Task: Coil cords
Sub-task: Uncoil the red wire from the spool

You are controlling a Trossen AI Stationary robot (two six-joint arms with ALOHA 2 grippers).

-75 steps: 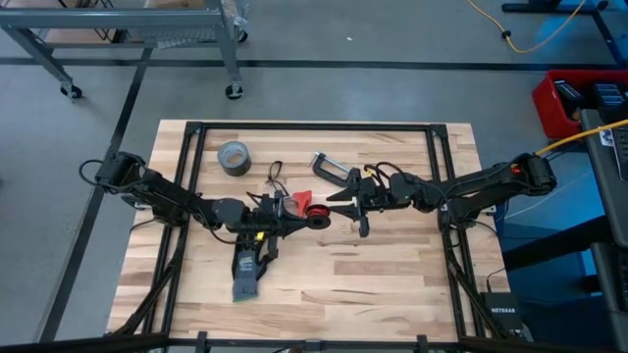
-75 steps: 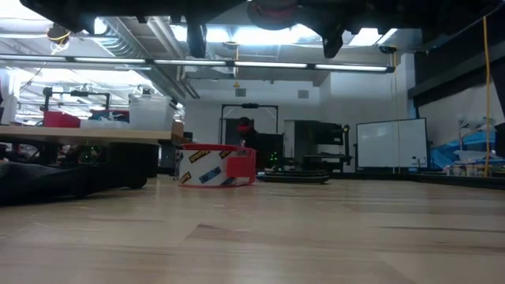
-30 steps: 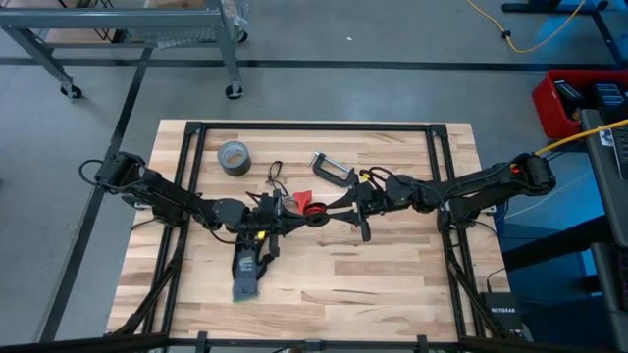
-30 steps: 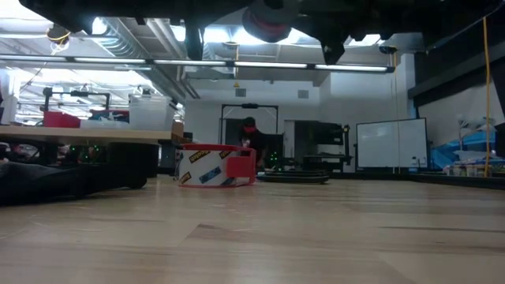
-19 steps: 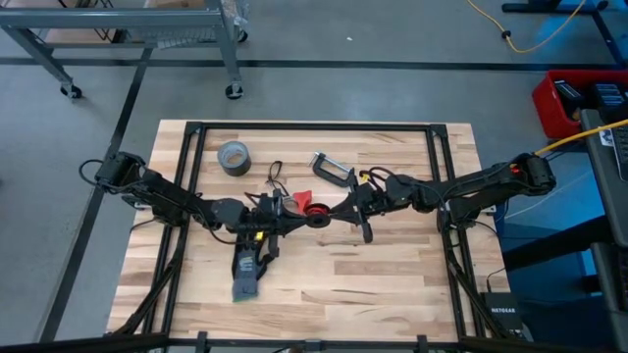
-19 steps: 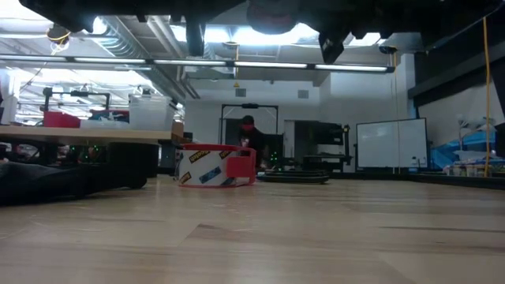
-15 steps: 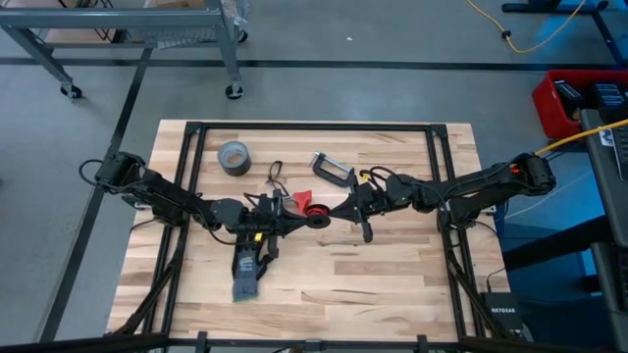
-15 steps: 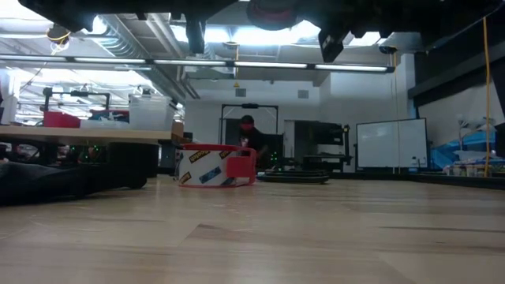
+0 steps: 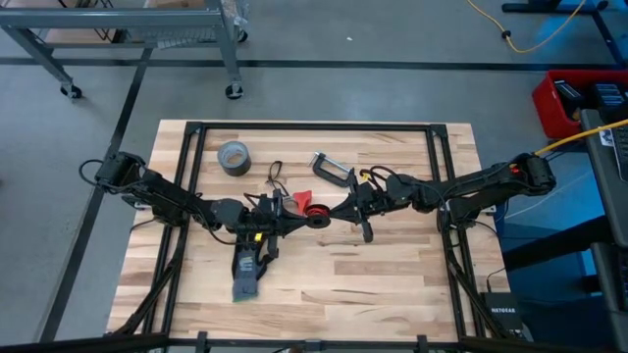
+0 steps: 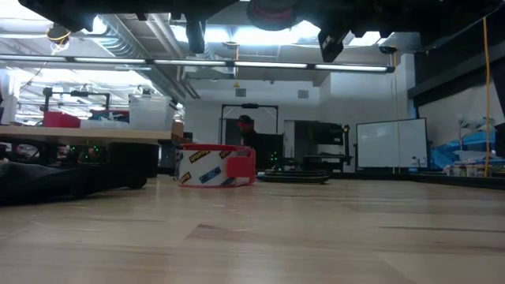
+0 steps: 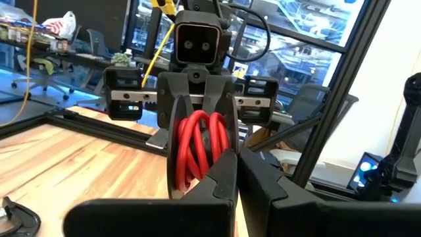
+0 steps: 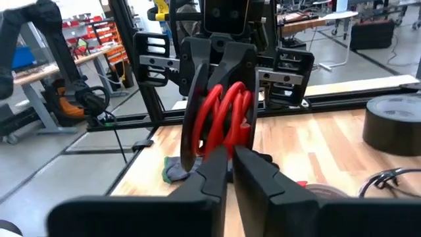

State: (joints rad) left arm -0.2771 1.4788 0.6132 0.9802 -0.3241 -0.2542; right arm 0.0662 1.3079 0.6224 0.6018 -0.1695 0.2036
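The red cord is wound into a coil of several loops, held in the air over the table's middle between my two grippers. It also shows in the left wrist view, the right wrist view and at the top of the low view. My left gripper comes from the left and my right gripper from the right; they face each other, both shut on the coil. The black cord lies looped on the table beyond them, untouched. My left gripper pinches the coil's side facing it between its two fingers, coming level from the table's left. The coil is lifted clear with its loops upright. My own fingers hide the exact place of contact. My right gripper pinches the coil's opposite side between its two fingers, coming level from the table's right. The loops stand upright, clear of the table. My own fingers hide the exact place of contact.
A grey duct-tape roll lies far left, a metal C-clamp far of centre, a red-edged tape ring under the grippers, and a grey glove toward the near edge. A person stands in the room behind.
In the low view the red coil has risen a little between the two grippers. The left gripper stays shut on it and the right has closed on it, both in nearly the same place.
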